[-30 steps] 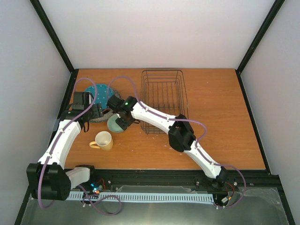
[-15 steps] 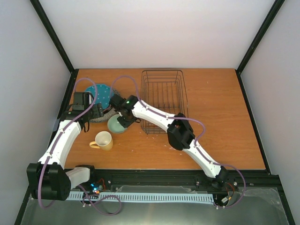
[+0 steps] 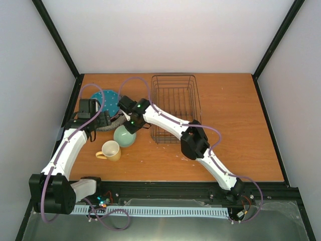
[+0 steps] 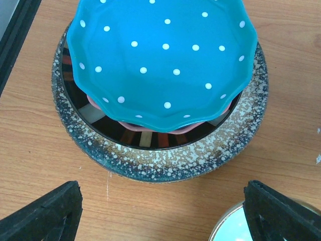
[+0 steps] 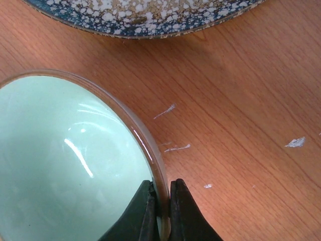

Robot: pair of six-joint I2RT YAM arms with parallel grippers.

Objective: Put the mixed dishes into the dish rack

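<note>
**Zero of six dishes racked; bowl grab under way**

None of the dishes is in the dish rack [image 3: 173,76] yet. It sits at the far middle of the tabletop [image 3: 230,125], and only bare wires show inside it.

All six pieces are left of the rack. The blue dotted plate [image 4: 163,60] tops a stack at the far left. Under it a sliver of the pink-red plate [image 4: 150,128] peeks out, and the grey speckled plate [image 4: 165,160] is at the bottom. The pale green bowl [image 5: 65,165] is just near of that stack and looks empty. The yellow mug [image 3: 111,150] stands upright near-left of the bowl, close but apart; nothing seen in it.

The right pincer [image 5: 161,196] is pinching the bowl's rim, one finger inside and one outside. Can't tell whether the bowl is off the tabletop. The left pincer [image 4: 163,216] is spread wide and holds nothing, hovering at the near edge of the plate stack.

My read: first pick just secured. Left to do: carry the bowl across to the rack, then the mug and all four plates.
</note>
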